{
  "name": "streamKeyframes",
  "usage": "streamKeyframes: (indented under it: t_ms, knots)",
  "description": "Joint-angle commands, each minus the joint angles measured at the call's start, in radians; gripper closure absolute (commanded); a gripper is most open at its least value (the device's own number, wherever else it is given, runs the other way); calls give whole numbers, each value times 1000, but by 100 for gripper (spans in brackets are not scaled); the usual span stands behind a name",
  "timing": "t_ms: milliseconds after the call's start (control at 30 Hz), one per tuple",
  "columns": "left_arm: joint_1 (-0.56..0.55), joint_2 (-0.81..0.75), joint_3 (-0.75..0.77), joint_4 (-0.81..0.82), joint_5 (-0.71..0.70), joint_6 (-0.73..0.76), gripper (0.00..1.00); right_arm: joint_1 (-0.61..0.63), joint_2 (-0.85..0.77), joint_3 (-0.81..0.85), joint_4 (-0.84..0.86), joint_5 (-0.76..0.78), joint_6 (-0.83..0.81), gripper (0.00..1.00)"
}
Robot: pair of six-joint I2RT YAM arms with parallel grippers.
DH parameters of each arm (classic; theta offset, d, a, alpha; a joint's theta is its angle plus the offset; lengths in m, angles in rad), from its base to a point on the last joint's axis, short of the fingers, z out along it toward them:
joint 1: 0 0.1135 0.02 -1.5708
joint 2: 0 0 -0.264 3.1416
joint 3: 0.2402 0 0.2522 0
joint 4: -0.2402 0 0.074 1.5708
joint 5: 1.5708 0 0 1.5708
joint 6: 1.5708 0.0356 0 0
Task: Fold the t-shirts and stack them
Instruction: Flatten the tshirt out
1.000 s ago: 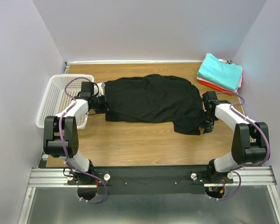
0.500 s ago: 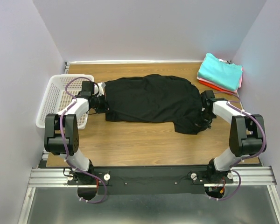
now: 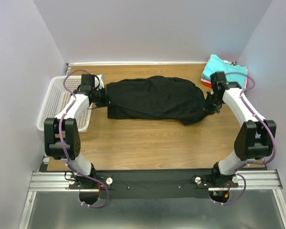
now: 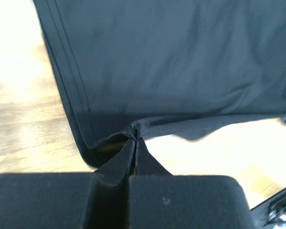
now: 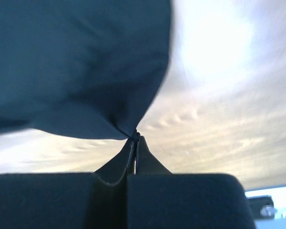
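You have the black t-shirt (image 3: 155, 99) stretched across the far middle of the table (image 3: 148, 143), running sideways between your two arms, with its left edge just beside the white basket (image 3: 57, 102) and its right end near the folded stack in the far right corner. In that stack the teal shirt (image 3: 230, 70) lies on top, and only slivers of other colours show beneath it. Your left gripper (image 4: 135, 139) has its jaws pressed fully together on a small pinch of the black cloth at the left edge, close to the stitched hem. Your right gripper (image 5: 136, 138) is closed the same way on a gathered point at the right end, where the cloth drapes away from the fingertips. Treat this shirt as light, limp and loose. It has no stiffness, so it will probably sag in the middle wherever you do not hold it, and it will likely drag and wrinkle on the wood rather than slide flat. Both holds are only thin nips of fabric, so a sharp tug could pull the cloth free. Hems and corners look like the best places to grip, since the doubled, stitched edge gives the jaws more to bite. Move both arms together so the span between them stays taut enough to lay down a clean fold.
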Motion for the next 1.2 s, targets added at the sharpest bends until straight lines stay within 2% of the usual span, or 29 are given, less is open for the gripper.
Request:
streamKeyframes:
  t_ms: [0,33,133,200,233,267,333,367,400,467,533,567,600,700,867,1033,1167]
  knots:
    - [-3,-56,163,-8,-60,-67,100,-5,21,254,-126,48,-13,100]
    - [-3,-40,198,-4,-66,-87,100,-6,41,367,-132,48,-13,100]
    - [-3,12,380,3,-81,-108,100,-6,153,530,-138,56,-22,100]
    - [-5,89,572,-14,-80,-121,100,-13,246,709,-140,69,-34,100]
    - [-5,150,723,-25,-70,-125,100,-14,280,774,-143,75,-39,100]
    - [-5,181,808,-48,-63,-134,100,-16,308,931,-153,86,-42,100]
    - [-10,267,980,-71,-49,-148,100,-22,395,1097,-164,94,-48,100]
    - [-10,289,1139,-77,-41,-154,100,-22,418,1168,-167,97,-50,100]
    - [-11,307,1205,-71,-37,-183,100,-22,432,1282,-161,108,-53,100]
    - [-13,313,1304,-35,-18,-211,100,-22,425,1323,-99,111,-56,100]
    - [-16,268,1268,82,-4,-252,100,-22,362,1234,-7,99,-67,100]
    - [-19,193,1223,132,-4,-266,100,-22,278,1171,50,94,-70,100]
    - [-19,150,1112,238,-4,-291,100,-20,225,1118,169,92,-77,100]
    - [-19,-22,898,384,-17,-315,100,-22,84,985,332,98,-105,100]
    - [-20,-285,635,481,-79,-317,100,-22,-60,915,471,135,-206,100]
    - [-20,-490,476,510,-177,-316,100,-22,-194,842,584,163,-261,100]
    - [-20,-546,402,510,-202,-312,100,-20,-232,825,615,180,-269,99]
